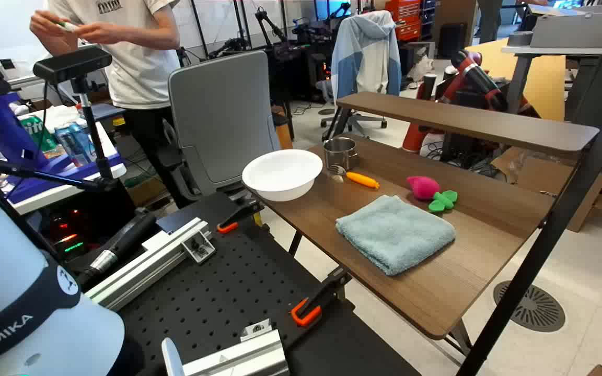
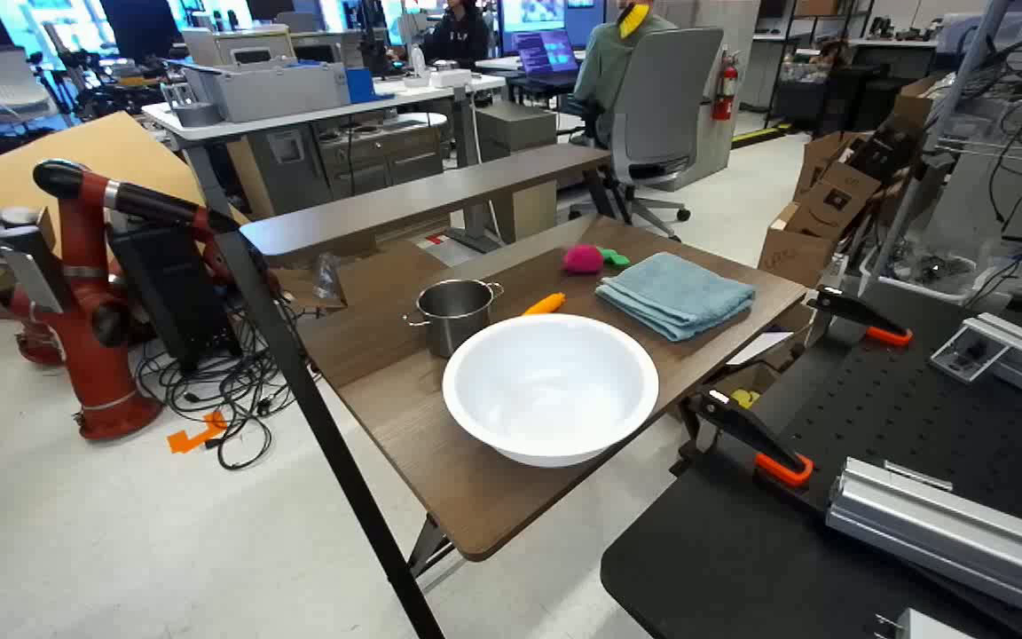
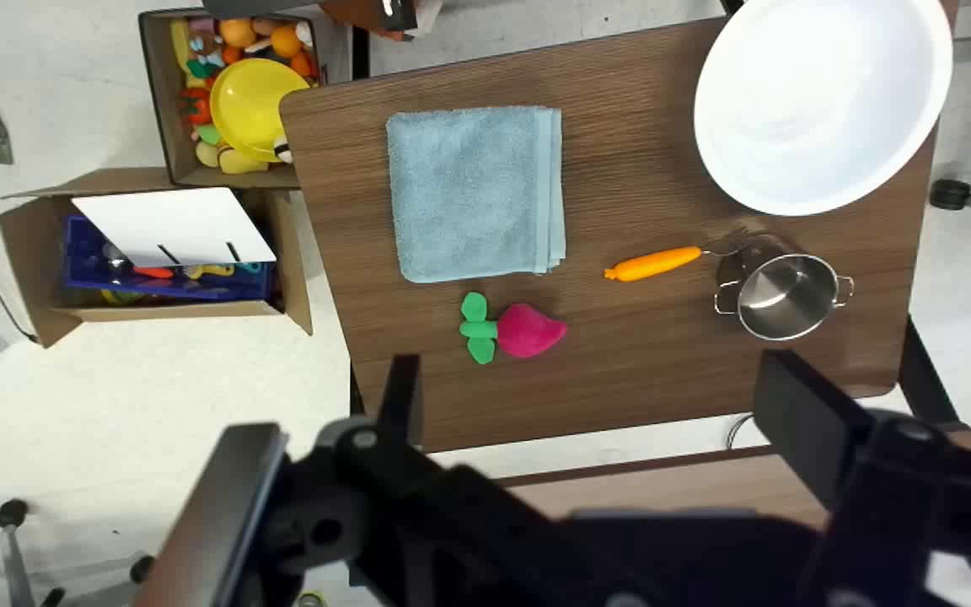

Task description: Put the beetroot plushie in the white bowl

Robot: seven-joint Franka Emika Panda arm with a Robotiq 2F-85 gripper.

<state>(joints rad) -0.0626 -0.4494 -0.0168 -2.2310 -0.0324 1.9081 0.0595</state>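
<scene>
The beetroot plushie (image 3: 528,330), magenta with green leaves, lies on its side on the brown table. It shows in both exterior views (image 1: 424,188) (image 2: 583,259), beside the folded cloth. The white bowl (image 3: 818,101) stands at the table's end and looks empty; it also shows in both exterior views (image 1: 283,175) (image 2: 552,390). My gripper (image 3: 595,362) is wide open with nothing between its fingers, high above the table. In the wrist view the plushie appears just beyond the fingertips, nearer the left finger. The gripper is out of view in both exterior views.
A folded blue-grey cloth (image 3: 477,194), an orange carrot-like handled fork (image 3: 654,264) and a steel pot (image 3: 786,297) are on the table. A raised shelf (image 1: 468,120) runs along one long side of the table. Clamps (image 1: 306,310) sit at the black base's edge.
</scene>
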